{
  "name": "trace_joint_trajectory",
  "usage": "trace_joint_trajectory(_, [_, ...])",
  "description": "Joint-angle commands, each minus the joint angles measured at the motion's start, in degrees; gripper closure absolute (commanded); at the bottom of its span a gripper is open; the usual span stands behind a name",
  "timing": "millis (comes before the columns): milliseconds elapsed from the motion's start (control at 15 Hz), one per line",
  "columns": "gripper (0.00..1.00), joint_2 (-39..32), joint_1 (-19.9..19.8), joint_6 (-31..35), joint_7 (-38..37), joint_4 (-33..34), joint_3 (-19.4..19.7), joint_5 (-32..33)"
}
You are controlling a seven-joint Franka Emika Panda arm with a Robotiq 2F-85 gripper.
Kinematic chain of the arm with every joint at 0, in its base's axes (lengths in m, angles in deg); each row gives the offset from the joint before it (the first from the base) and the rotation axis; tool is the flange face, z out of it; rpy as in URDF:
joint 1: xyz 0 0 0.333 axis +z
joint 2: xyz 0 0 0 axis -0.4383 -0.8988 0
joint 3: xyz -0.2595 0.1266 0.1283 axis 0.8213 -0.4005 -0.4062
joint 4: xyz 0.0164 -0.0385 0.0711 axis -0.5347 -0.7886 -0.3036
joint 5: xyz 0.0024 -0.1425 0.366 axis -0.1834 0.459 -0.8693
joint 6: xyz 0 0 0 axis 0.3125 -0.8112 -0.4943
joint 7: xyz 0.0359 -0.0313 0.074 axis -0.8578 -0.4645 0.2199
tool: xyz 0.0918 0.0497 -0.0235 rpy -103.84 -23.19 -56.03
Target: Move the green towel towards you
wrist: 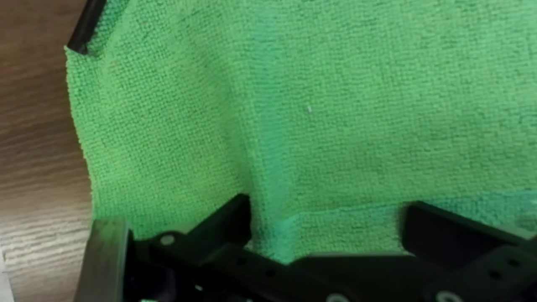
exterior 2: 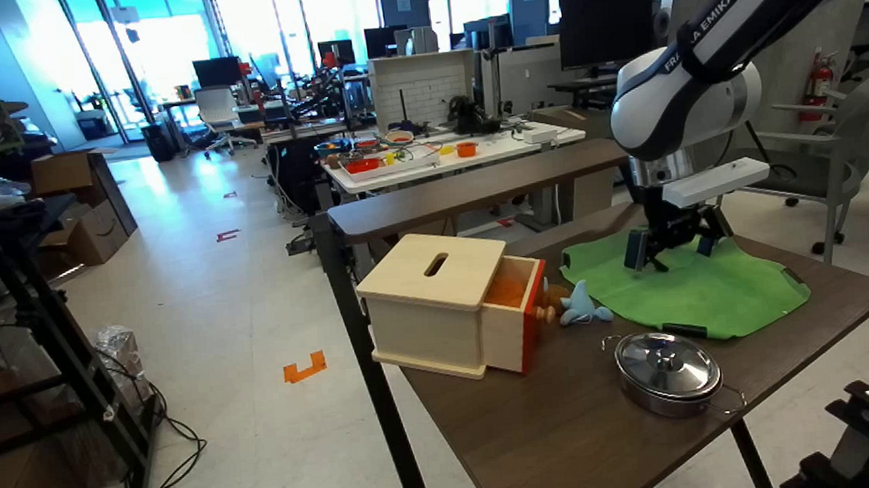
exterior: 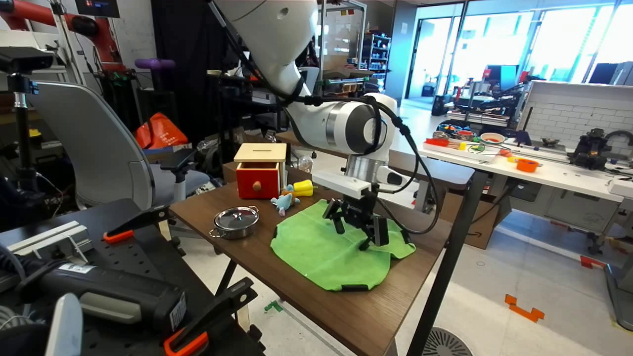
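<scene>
The bright green towel (exterior: 321, 249) lies spread on the brown table, with an uneven outline and dark strips at parts of its edge. It also shows in an exterior view (exterior 2: 706, 296) and fills most of the wrist view (wrist: 369, 105), where a raised fold runs down it. My gripper (exterior: 360, 236) is low over the towel in both exterior views (exterior 2: 672, 252). In the wrist view its jaws (wrist: 327, 205) are wide apart, with flat towel between them and the fold near the left finger. Nothing is held. Whether the fingertips touch the cloth I cannot tell.
On the table (exterior: 366, 326) beside the towel stand a lidded metal pot (exterior: 236, 222), a wooden box with an open red-fronted drawer (exterior: 258, 180), a blue plush toy (exterior: 285, 201) and a yellow pepper-like toy (exterior: 302, 188). Bare wood shows at the towel's left (wrist: 37, 126).
</scene>
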State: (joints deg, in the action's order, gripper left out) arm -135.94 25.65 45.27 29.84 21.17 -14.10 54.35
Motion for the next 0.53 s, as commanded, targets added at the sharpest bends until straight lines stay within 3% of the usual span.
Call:
trace_joint_trajectory(0, [0.00, 6.2, 1.3, 3.6, 0.8, -14.0, 0.1, 1.1])
trace_joint_trajectory(467, [0.00, 12.9, 1.5, 8.7, 1.7, -26.3, -0.3, 1.6])
